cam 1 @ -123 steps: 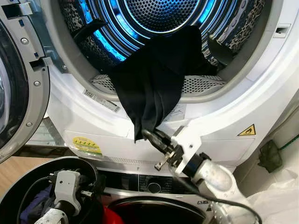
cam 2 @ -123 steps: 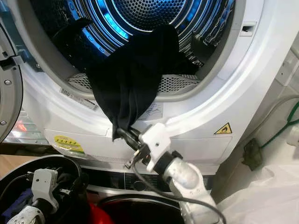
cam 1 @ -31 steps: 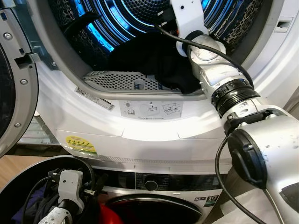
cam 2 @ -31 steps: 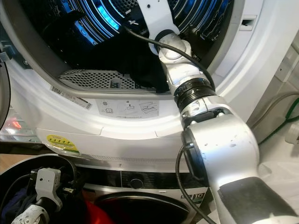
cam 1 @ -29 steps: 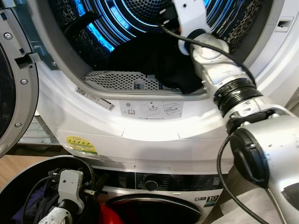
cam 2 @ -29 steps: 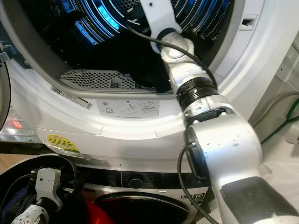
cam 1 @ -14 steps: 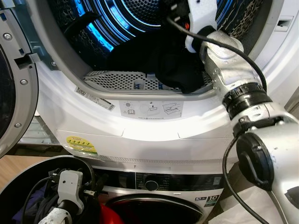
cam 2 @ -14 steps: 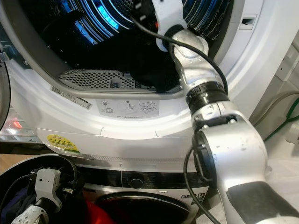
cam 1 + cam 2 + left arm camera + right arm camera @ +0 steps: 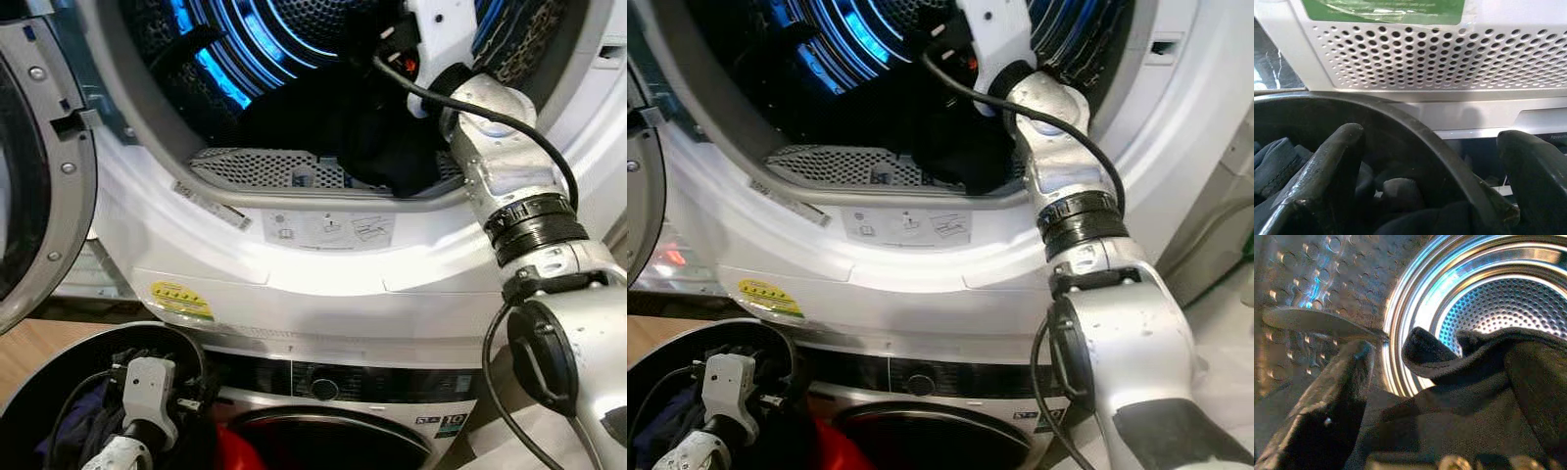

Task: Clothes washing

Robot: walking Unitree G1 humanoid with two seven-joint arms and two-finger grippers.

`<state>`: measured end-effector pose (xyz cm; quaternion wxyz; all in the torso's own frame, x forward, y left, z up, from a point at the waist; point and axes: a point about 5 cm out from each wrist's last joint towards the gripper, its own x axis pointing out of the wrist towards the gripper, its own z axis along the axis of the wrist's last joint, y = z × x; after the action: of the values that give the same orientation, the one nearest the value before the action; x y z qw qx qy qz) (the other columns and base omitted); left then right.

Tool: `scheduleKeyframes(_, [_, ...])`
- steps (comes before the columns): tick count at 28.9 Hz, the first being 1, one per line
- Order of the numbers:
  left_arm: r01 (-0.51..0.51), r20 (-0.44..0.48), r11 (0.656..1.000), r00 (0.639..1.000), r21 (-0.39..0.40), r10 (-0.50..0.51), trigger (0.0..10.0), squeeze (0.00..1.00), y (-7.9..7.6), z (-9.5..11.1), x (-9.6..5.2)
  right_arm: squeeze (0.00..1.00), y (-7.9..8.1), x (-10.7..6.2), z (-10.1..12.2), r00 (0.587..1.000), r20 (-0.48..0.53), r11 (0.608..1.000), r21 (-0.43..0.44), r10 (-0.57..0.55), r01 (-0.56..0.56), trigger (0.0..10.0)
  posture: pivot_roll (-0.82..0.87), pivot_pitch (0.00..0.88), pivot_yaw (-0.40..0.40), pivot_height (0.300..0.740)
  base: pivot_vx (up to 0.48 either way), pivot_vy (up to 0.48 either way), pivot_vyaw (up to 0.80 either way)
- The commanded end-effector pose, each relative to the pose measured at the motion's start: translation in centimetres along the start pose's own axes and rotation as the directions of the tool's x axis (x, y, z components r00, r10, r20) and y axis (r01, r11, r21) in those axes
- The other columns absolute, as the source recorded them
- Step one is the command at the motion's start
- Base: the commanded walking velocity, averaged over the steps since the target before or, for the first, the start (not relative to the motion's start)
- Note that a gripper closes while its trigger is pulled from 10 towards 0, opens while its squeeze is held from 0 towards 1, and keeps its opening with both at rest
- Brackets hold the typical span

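Your biggest landmark is the upper machine's drum [image 9: 323,20], lit blue, its door [image 9: 39,166] swung open on the left. The right arm [image 9: 1068,186] reaches up through the opening, close to the right side of the rim. The black garment [image 9: 343,127] lies heaped on the drum floor just behind the perforated lip [image 9: 265,168], spreading left to right, and runs up between the right gripper [image 9: 1440,396]'s fingers, which stand apart with cloth bunched between them; whether they truly pinch it I cannot tell. I judge open room lies leftward and deeper in. The left gripper [image 9: 1430,196] hangs spread over the dark basket [image 9: 59,392] of clothes, near left.
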<state>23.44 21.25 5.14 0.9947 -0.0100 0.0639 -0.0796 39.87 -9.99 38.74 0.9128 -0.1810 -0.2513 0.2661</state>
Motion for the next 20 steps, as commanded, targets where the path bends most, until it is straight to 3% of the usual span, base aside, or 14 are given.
scheduleKeyframes(1, [-0.002, -0.015, 1.000, 1.000, 0.006, 0.002, 10.0, 0.00, 0.2, -0.1, -0.2, 0.90, -0.9, -0.9, 0.7, 0.999, 0.032, 1.000, 0.021, 0.010, -0.011, 10.0, 0.04, 0.000, 0.082, 0.740, 0.000, 0.000, 0.00])
scheduleKeyframes(2, [-0.002, -0.014, 1.000, 1.000, 0.005, 0.002, 10.0, 0.00, 0.2, -0.1, -0.2, 0.90, -0.9, -1.1, 0.8, 0.999, 0.040, 0.999, 0.028, 0.022, -0.024, 10.0, 0.04, 0.000, 0.082, 0.740, 0.000, 0.000, 0.00])
scheduleKeyframes(3, [0.001, -0.015, 1.000, 1.000, 0.006, 0.000, 10.0, 0.00, 0.1, -0.1, -0.1, 0.00, -0.8, -1.2, 0.9, 0.997, 0.062, 0.996, 0.080, 0.035, -0.040, 10.0, 0.03, 0.000, 0.084, 0.740, 0.000, 0.000, 0.00])
scheduleKeyframes(5, [0.006, -0.016, 1.000, 1.000, 0.005, -0.006, 10.0, 0.00, 0.0, -0.1, -0.1, 0.00, -0.3, -1.6, 1.2, 0.991, 0.105, 0.979, 0.180, 0.079, -0.097, 10.0, 0.03, 0.000, 0.086, 0.740, 0.000, 0.000, 0.00])
scheduleKeyframes(6, [0.010, -0.017, 1.000, 1.000, 0.004, -0.010, 10.0, 0.00, 0.0, -0.1, 0.0, 0.00, 0.5, -2.1, 1.5, 0.978, 0.146, 0.958, 0.225, 0.147, -0.178, 10.0, 0.03, 0.000, 0.086, 0.740, 0.000, 0.000, 0.00])
scheduleKeyframes(10, [0.008, -0.018, 1.000, 1.000, 0.004, -0.008, 10.0, 0.00, 0.0, -0.1, 0.0, 0.00, 1.1, -2.5, 1.4, 0.972, 0.162, 0.931, 0.295, 0.172, -0.214, 10.0, 0.03, 0.000, 0.086, 0.740, 0.000, 0.000, 0.00])
scheduleKeyframes(13, [0.007, -0.019, 1.000, 1.000, 0.003, -0.007, 10.0, 0.00, 0.1, -0.1, -0.1, 0.00, 1.5, -3.0, 1.0, 0.970, 0.146, 0.923, 0.310, 0.193, -0.230, 10.0, 0.03, 0.000, 0.087, 0.740, 0.000, 0.000, 0.00])
scheduleKeyframes(14, [0.008, -0.021, 1.000, 1.000, 0.004, -0.008, 10.0, 0.00, 0.1, -0.2, -0.1, 0.00, 1.7, -3.4, 0.2, 0.975, 0.089, 0.930, 0.292, 0.206, -0.223, 10.0, 0.03, 0.000, 0.088, 0.740, 0.000, 0.000, 0.00])
scheduleKeyframes(20, [0.003, -0.022, 1.000, 1.000, 0.006, -0.003, 10.0, 0.00, 0.2, -0.2, -0.3, 0.00, 1.4, -5.2, -1.5, 0.980, -0.027, 0.947, 0.263, 0.198, -0.184, 10.0, 0.03, 0.000, 0.086, 0.740, 0.000, 0.000, 0.00])
